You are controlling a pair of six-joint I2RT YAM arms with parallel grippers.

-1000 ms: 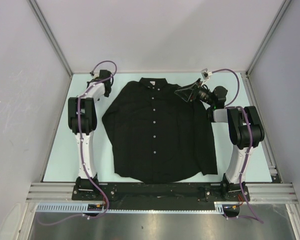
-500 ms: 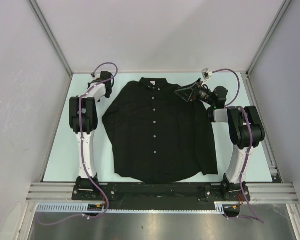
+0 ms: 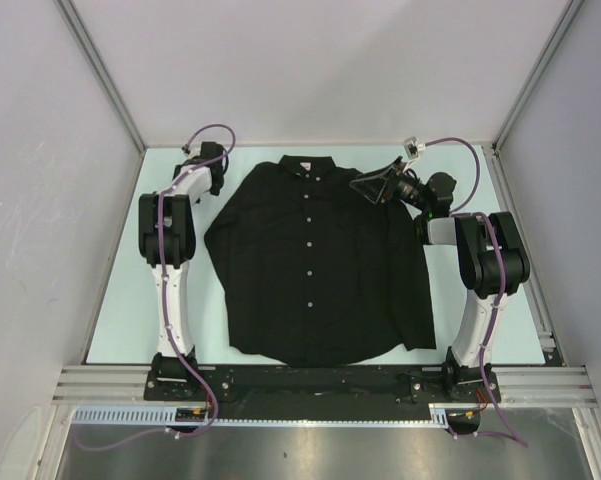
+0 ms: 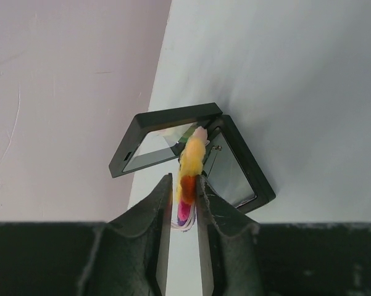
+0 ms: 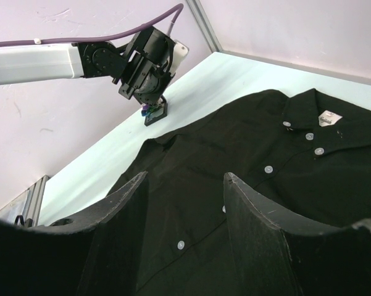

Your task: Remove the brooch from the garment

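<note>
The brooch (image 4: 191, 161), yellow, red and pink, is seen edge-on, loose between my left gripper's (image 4: 183, 184) opening jaws. It rests in a small open black display box (image 4: 237, 174) with clear panes, at the table's far left corner. The left gripper also shows in the top view (image 3: 211, 172) and in the right wrist view (image 5: 150, 106), left of the garment's shoulder. The black garment (image 3: 320, 260) lies flat and buttoned, collar to the far side. My right gripper (image 5: 185, 176) is open and empty above the garment's right shoulder (image 3: 360, 187).
The box (image 5: 156, 115) sits on the pale table (image 3: 120, 300) close to the left wall (image 4: 62, 92). White buttons (image 5: 268, 169) run down the shirt front. Metal rails frame the table's near edge (image 3: 320, 385).
The left wrist has shifted very slightly at the far left corner, with the brooch now released from its jaws. The right arm and the garment have not moved.
</note>
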